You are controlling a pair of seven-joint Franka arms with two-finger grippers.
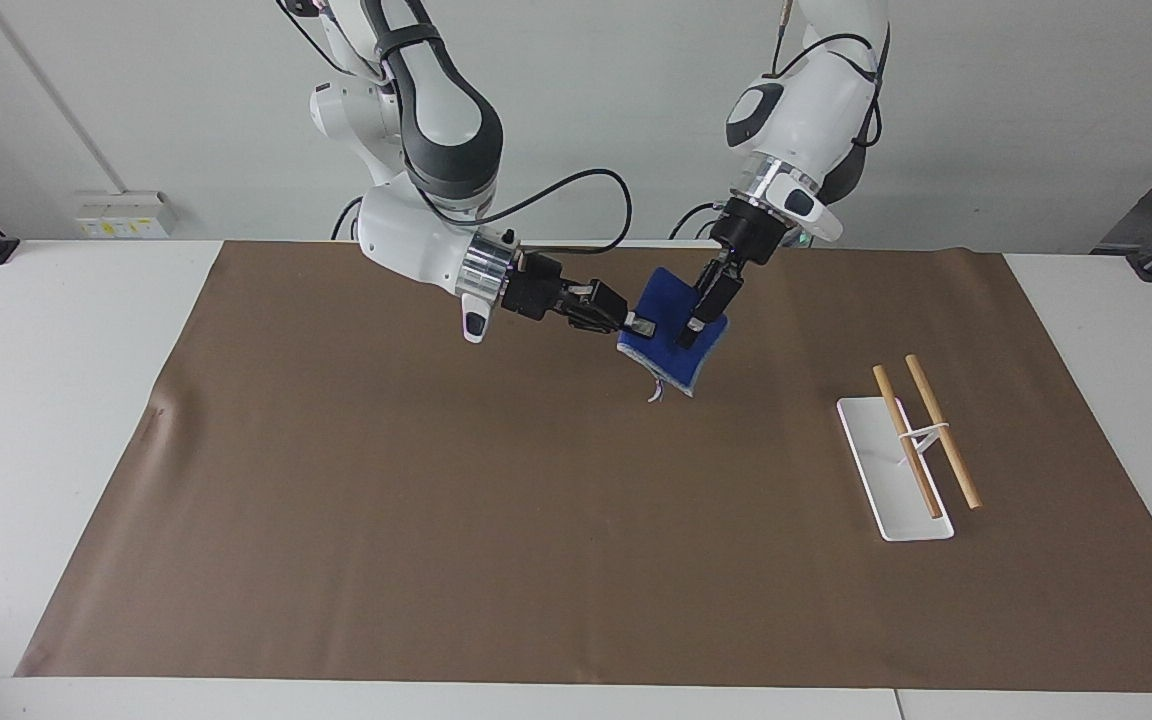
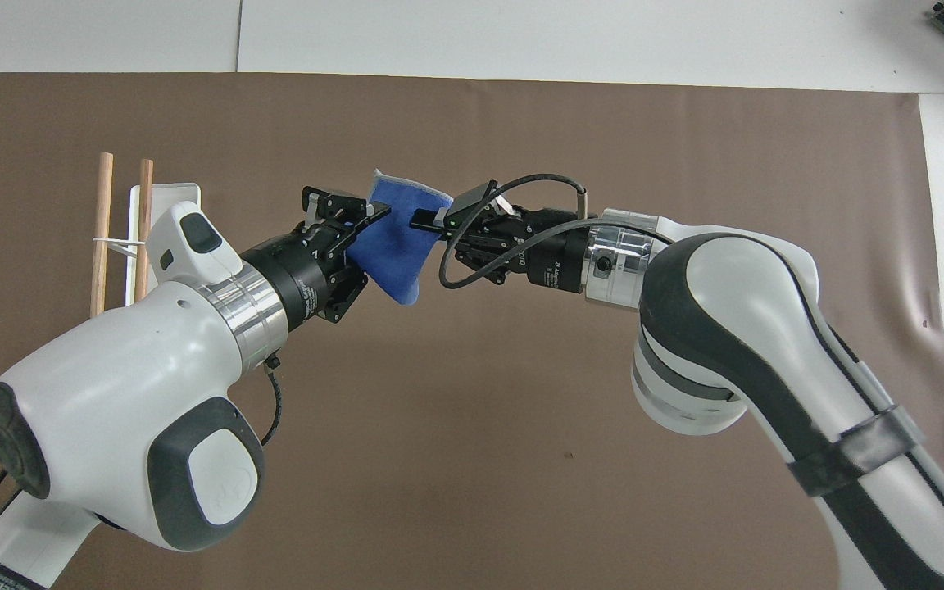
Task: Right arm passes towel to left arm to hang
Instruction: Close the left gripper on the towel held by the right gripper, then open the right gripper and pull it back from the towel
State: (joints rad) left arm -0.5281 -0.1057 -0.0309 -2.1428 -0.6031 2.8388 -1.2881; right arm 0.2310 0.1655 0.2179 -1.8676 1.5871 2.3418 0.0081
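A robotics lab — two white arms at a paper-covered table, bare walls.

Two robot arms, one blue towel, one white tray, two wooden rods.

right gripper clamped, wrist level; left gripper closing, angled down
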